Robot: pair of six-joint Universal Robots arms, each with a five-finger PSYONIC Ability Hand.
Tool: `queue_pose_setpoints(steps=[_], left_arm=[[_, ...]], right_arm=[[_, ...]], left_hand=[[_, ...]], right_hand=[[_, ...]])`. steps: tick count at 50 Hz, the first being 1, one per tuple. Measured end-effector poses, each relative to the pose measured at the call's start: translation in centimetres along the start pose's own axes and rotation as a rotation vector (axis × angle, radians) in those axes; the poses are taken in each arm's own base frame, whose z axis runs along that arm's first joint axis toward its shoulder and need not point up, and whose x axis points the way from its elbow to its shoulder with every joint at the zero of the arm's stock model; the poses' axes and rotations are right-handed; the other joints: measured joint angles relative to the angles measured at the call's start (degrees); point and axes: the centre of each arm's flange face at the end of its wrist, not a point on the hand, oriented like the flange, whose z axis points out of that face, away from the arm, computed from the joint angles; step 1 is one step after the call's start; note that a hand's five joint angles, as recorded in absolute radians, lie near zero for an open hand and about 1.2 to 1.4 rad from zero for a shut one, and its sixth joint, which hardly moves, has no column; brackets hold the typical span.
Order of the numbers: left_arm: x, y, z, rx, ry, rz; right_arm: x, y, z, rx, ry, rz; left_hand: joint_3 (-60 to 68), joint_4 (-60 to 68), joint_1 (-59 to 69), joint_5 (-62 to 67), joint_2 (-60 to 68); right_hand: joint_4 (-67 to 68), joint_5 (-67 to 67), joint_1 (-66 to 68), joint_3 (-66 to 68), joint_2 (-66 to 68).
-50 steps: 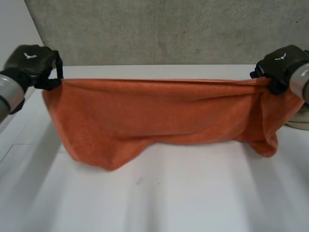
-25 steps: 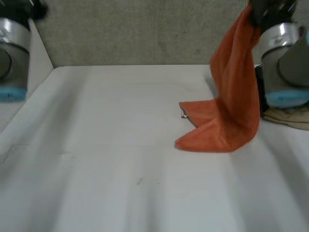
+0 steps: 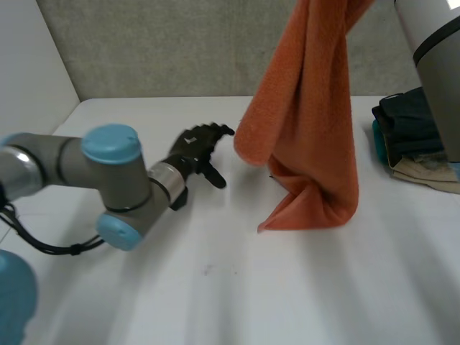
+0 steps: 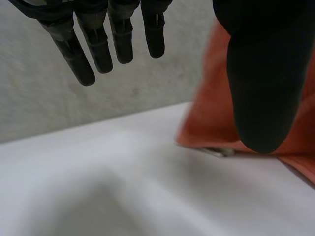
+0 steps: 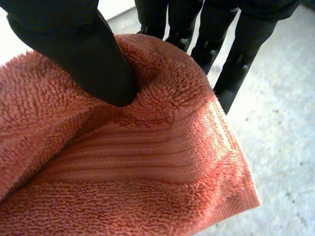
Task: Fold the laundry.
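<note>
Right hand point(image 5: 74, 44) has the orange towel point(image 3: 309, 122) pinched between thumb and fingers, hanging straight down, bottom end bunched on the table point(image 3: 215, 287) right of middle, toward the far edge. Left hand point(image 3: 198, 147) is spread open, holding nothing, just beside the towel. Folded clothes point(image 3: 413, 140) sit at the right edge.

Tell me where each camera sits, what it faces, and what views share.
Head view: between and behind the arms, facing down at the white table; left arm, open left hand, right arm.
Left wrist view: on that wrist, along the palm toward the hanging orange terry towel; own straight fingers, thumb.
Right wrist view: on that wrist, close on the towel; right hand pinching it.
Shared: the towel, in all three.
</note>
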Motion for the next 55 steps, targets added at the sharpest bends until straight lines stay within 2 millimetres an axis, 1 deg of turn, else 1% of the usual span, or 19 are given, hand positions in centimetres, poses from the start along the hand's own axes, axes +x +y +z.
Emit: queue_pose_setpoints(steps=[2,6,11,14,15,17,19,22,26,27,28,31,36,39,41,44,47,50,55], left_arm=[[0.8,1.2,0.5,-0.019,0.020,-0.005],[2.0,2.4,1.1,-0.030,0.046,-0.020],[3.5,3.0,2.2,-0.008,0.082,-0.057],[4.3,3.0,2.7,0.005,0.104,-0.086],[4.5,3.1,2.7,0.006,0.109,-0.094],[4.9,3.1,2.8,0.007,0.118,-0.107],[5.3,3.2,2.7,0.002,0.123,-0.118],[5.4,2.9,2.3,-0.005,0.115,-0.123],[3.3,-0.5,1.3,0.029,0.040,-0.104],[2.7,-1.3,1.1,0.040,0.021,-0.097],[1.5,-2.8,0.6,0.058,-0.014,-0.080],[-1.9,-7.5,-1.6,0.111,-0.110,0.001],[-5.0,-12.8,-5.8,0.144,-0.212,0.181],[-5.8,-14.4,-7.6,0.139,-0.242,0.260],[-6.6,-15.9,-9.5,0.118,-0.269,0.341],[-7.1,-16.7,-11.2,0.082,-0.287,0.404],[-7.3,-16.7,-12.2,0.034,-0.294,0.441],[-7.4,-15.6,-12.9,-0.054,-0.289,0.472],[-7.7,-12.5,-12.9,-0.207,-0.262,0.520]], right_arm=[[0.1,-1.7,-0.3,0.030,0.003,0.014],[0.2,-3.6,-0.7,0.056,0.013,0.033],[0.3,-5.5,-1.3,0.064,0.021,0.060],[0.3,-6.1,-1.5,0.061,0.022,0.071],[0.3,-6.2,-1.5,0.059,0.022,0.072],[0.4,-6.2,-1.5,0.052,0.025,0.072],[0.5,-6.0,-1.5,0.043,0.031,0.069],[0.6,-5.5,-1.4,0.028,0.038,0.061],[1.1,-3.3,-0.9,-0.036,0.055,0.009],[1.4,-2.3,-0.7,-0.063,0.060,-0.013],[1.7,-0.9,-0.5,-0.106,0.066,-0.046],[2.8,2.7,-0.4,-0.224,0.068,-0.131],[3.6,7.1,-1.0,-0.395,0.032,-0.225],[3.6,8.5,-1.6,-0.466,0.001,-0.257],[3.3,9.8,-2.6,-0.544,-0.048,-0.291],[2.5,11.3,-4.1,-0.647,-0.131,-0.330],[1.6,12.7,-5.6,-0.740,-0.221,-0.361],[0.1,14.7,-7.7,-0.859,-0.349,-0.390],[-1.3,16.8,-9.4,-0.959,-0.465,-0.398]], left_hand=[[0.00,0.00,0.00,0.00,0.00],[0.00,0.00,0.00,-0.01,0.00],[0.33,0.43,0.39,0.56,0.27],[10.12,10.60,11.42,11.15,9.97],[16.01,16.59,19.26,17.01,15.86],[39.66,40.42,45.65,40.18,39.87],[48.51,49.40,49.47,47.72,48.95],[49.91,50.88,49.47,47.72,50.08],[49.99,50.89,49.47,47.72,50.11],[49.99,50.89,49.47,47.72,50.11],[49.99,50.89,49.47,47.72,50.11],[50.00,50.89,49.47,47.72,50.11],[50.01,50.92,49.47,47.72,50.14],[50.04,51.04,49.47,47.72,50.14],[50.05,51.09,49.47,47.72,50.16],[50.06,51.10,49.47,47.72,50.18],[50.06,51.10,49.47,47.72,50.18],[50.06,51.11,49.47,47.72,50.18],[50.06,51.11,49.47,47.72,50.19]], right_hand=[[0.00,0.00,0.00,0.00,0.00],[0.00,0.00,0.00,0.00,0.00],[0.00,0.00,0.00,0.00,0.00],[0.00,0.00,0.00,0.00,0.00],[0.00,0.00,0.00,0.00,0.00],[0.00,0.00,0.00,0.00,0.00],[0.00,0.00,0.00,0.00,0.00],[0.00,0.00,0.00,0.00,0.00],[0.00,0.00,0.00,0.00,0.00],[0.00,0.00,0.00,0.00,0.00],[0.00,0.00,0.00,0.00,0.00],[0.00,0.00,0.00,0.00,0.00],[0.00,0.00,0.00,0.00,0.27],[0.00,0.00,0.00,0.00,0.30],[0.00,0.00,0.00,0.00,0.30],[0.00,0.00,0.00,0.00,0.30],[0.00,0.00,0.00,0.00,0.30],[0.00,0.00,0.00,0.00,0.30],[0.00,0.00,0.00,0.00,0.30]])
